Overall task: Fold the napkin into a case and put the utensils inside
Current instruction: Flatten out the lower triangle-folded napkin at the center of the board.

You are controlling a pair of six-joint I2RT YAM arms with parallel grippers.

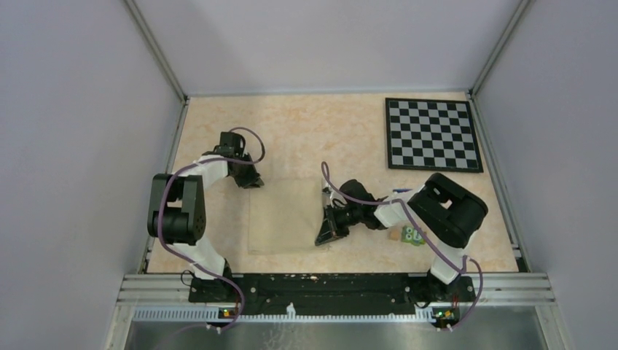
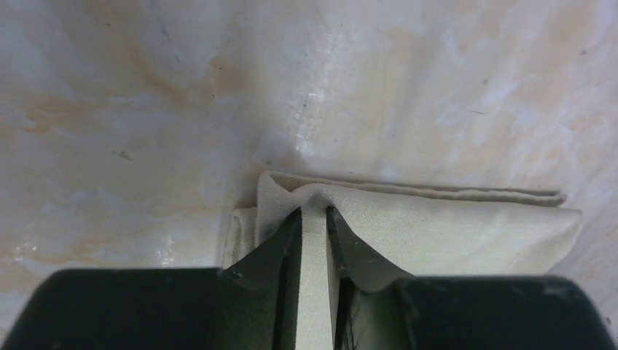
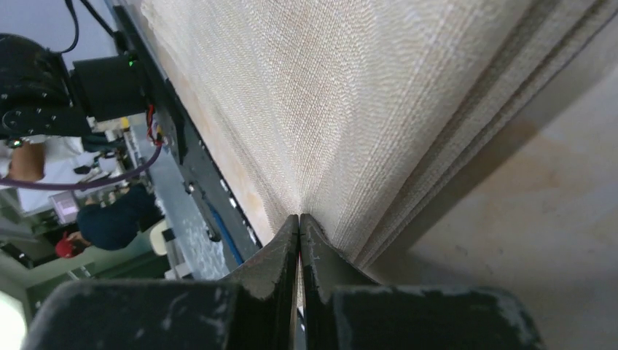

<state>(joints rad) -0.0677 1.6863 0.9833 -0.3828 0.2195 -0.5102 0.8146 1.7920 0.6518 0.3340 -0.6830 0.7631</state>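
Top external shows chessboard (image 1: 433, 134) far right, green block (image 1: 415, 235) near napkin (image 1: 284, 215)

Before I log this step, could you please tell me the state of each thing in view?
napkin: folded in layers, lying flat on the table.
left gripper: slightly open on the napkin's far left corner.
right gripper: shut on the napkin's right edge.
chessboard: lying flat at the table's far right, nothing on it.
green block: resting on the table, untouched.
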